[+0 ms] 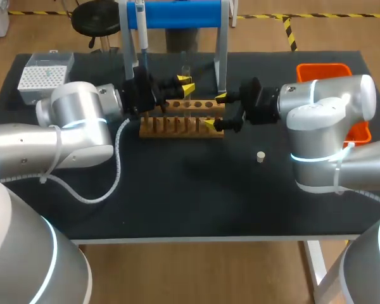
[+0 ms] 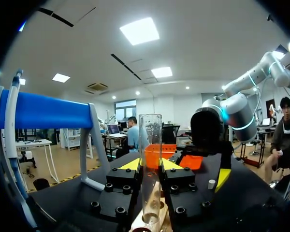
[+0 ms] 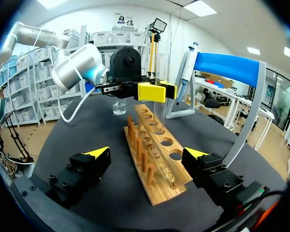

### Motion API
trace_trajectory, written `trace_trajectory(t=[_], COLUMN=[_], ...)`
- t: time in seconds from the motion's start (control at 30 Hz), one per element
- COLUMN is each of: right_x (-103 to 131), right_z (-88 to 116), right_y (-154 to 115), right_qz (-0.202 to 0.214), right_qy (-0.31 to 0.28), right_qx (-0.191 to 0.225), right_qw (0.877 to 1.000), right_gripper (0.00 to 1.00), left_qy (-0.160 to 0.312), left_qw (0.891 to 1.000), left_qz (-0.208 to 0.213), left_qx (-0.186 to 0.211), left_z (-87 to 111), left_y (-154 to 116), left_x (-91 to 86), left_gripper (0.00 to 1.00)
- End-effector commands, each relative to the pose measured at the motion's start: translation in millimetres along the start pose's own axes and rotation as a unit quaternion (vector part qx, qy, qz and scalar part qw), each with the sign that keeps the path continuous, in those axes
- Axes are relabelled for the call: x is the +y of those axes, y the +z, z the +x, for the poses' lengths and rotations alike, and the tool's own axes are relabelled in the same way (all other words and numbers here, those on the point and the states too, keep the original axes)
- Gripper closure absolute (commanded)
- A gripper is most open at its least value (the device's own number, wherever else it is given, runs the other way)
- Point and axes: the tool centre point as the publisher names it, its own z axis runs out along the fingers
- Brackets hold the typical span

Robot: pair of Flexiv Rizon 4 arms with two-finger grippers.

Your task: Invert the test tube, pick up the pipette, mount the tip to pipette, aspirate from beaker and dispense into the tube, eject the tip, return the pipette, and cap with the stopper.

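Note:
A clear glass test tube [image 2: 150, 159] stands upright with its open end up and its foot at a hole of the wooden rack [image 1: 180, 120]. My left gripper [image 2: 150, 166] is shut on the tube's middle; from above this gripper [image 1: 185, 86] sits over the rack's back row. My right gripper [image 1: 215, 110] is open at the rack's right end, and its fingers [image 3: 95, 155] straddle the rack [image 3: 152, 154] without touching it. The pipette [image 1: 141, 25] hangs on the blue stand [image 1: 177, 14]. A small stopper [image 1: 260, 156] lies on the mat. The beaker [image 3: 119, 107] stands beyond the rack's left end.
A grey tip box [image 1: 44, 77] sits at the back left. An orange bin [image 1: 323, 69] stands at the back right, partly behind my right arm. The stand's legs [image 1: 221, 57] rise just behind the rack.

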Motion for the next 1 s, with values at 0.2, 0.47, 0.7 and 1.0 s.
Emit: trace_trajectory(t=[0.2, 0.47, 0.7, 1.0], right_x=[-0.2, -0.2, -0.2, -0.2], right_z=[0.6, 0.6, 0.6, 0.6], right_y=[-0.8, -0.8, -0.8, -0.8], right_qz=[0.000, 0.000, 0.000, 0.000], right_qy=[0.000, 0.000, 0.000, 0.000], right_qx=[-0.001, -0.001, -0.001, -0.001], right_qw=[1.000, 1.000, 1.000, 1.000], right_gripper=[0.00, 0.00, 0.00, 0.00], left_qy=[-0.002, -0.003, -0.003, 0.001], left_qw=[1.000, 1.000, 1.000, 1.000], left_qz=[0.003, -0.001, -0.007, -0.016], left_qx=[0.003, 0.005, 0.004, 0.014], left_z=[-2.2, -2.0, -1.9, -1.4], left_y=[2.0, 2.1, 1.4, 0.6], left_x=[7.3, 8.9, 10.1, 8.8], left_gripper=[1.00, 1.00, 1.00, 0.00])
